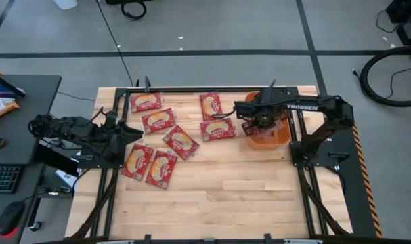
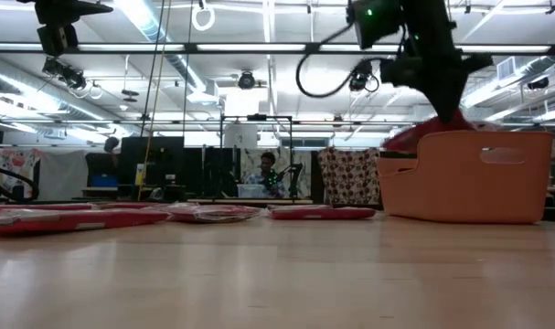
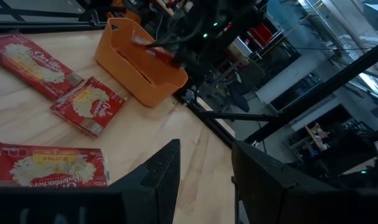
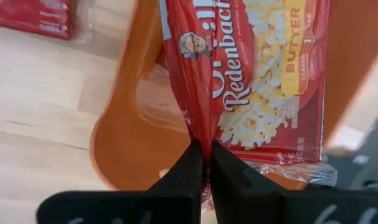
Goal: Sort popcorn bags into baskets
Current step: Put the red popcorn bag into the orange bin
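My right gripper (image 4: 201,157) is shut on a red popcorn bag (image 4: 263,74) and holds it hanging over the open orange basket (image 4: 129,146). In the high view the right gripper (image 1: 256,122) is over the basket (image 1: 281,139) at the table's back right. In the low view the bag (image 2: 412,137) shows just above the basket's rim (image 2: 464,178). Several more popcorn bags (image 1: 181,142) lie flat left of the basket. My left gripper (image 1: 133,133) is open and empty at the table's left side, next to the bags (image 3: 89,106).
A desk stands left of the table with an orange snack bag (image 1: 1,106), a keyboard (image 1: 2,178) and a mouse (image 1: 9,218). The table's front half is bare wood (image 1: 225,203). A person (image 2: 268,174) sits far behind the table.
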`<state>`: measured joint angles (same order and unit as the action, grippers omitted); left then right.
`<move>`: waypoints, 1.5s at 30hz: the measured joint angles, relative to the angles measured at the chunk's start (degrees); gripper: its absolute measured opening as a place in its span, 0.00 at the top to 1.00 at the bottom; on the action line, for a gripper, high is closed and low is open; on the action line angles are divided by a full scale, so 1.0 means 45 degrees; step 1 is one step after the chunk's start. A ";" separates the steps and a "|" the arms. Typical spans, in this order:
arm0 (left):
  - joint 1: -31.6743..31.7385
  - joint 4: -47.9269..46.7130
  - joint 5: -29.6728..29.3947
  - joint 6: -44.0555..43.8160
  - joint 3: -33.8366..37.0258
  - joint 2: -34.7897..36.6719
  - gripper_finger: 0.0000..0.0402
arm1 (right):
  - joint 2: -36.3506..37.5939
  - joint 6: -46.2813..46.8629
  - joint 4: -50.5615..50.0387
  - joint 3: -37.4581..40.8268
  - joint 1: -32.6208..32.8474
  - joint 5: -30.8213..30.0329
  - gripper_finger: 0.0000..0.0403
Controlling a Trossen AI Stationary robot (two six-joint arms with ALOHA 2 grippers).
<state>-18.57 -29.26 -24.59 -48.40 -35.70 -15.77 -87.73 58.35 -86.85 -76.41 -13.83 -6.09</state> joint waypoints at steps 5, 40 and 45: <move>0.0000 -0.0009 -0.0134 0.0065 0.0000 0.0000 0.63 | 0.0404 0.0407 0.2009 0.1936 -0.0552 0.0720 0.95; 0.0005 -0.0048 -0.1222 0.0603 0.0000 0.0000 0.63 | -0.1431 -0.9837 0.6754 -0.0740 0.0008 0.0569 0.63; 0.0005 -0.0037 -0.1565 0.0614 0.0000 0.0005 0.63 | -0.2810 -1.2421 0.7301 -0.0735 0.0427 0.0518 0.58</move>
<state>-18.55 -29.42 -31.63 -45.64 -35.70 -15.75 -100.38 2.46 -54.00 -79.72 -11.91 -3.76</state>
